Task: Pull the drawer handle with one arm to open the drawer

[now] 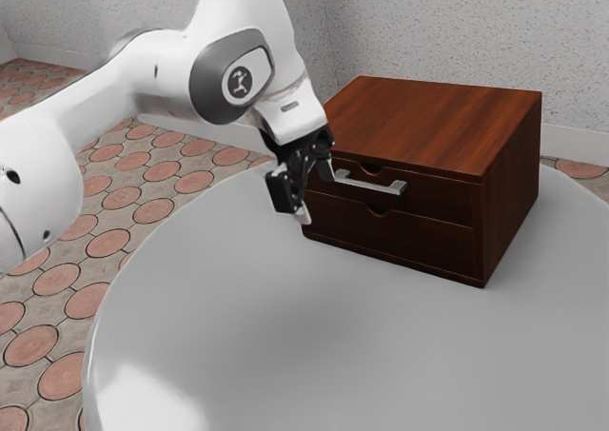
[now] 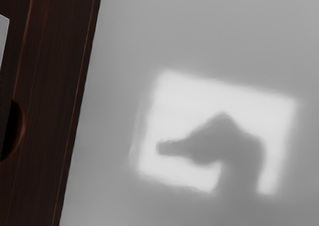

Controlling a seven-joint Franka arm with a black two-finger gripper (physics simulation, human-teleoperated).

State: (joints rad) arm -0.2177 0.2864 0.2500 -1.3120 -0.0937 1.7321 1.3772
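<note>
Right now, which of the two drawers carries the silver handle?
The upper drawer: the silver handle juts from its front, beside the robot's hand. The lower drawer shows just a small notch.

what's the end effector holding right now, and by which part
Cannot tell. The end effector is at the handle, at its end on the exterior view's left, but a grip isn't clear.
</note>
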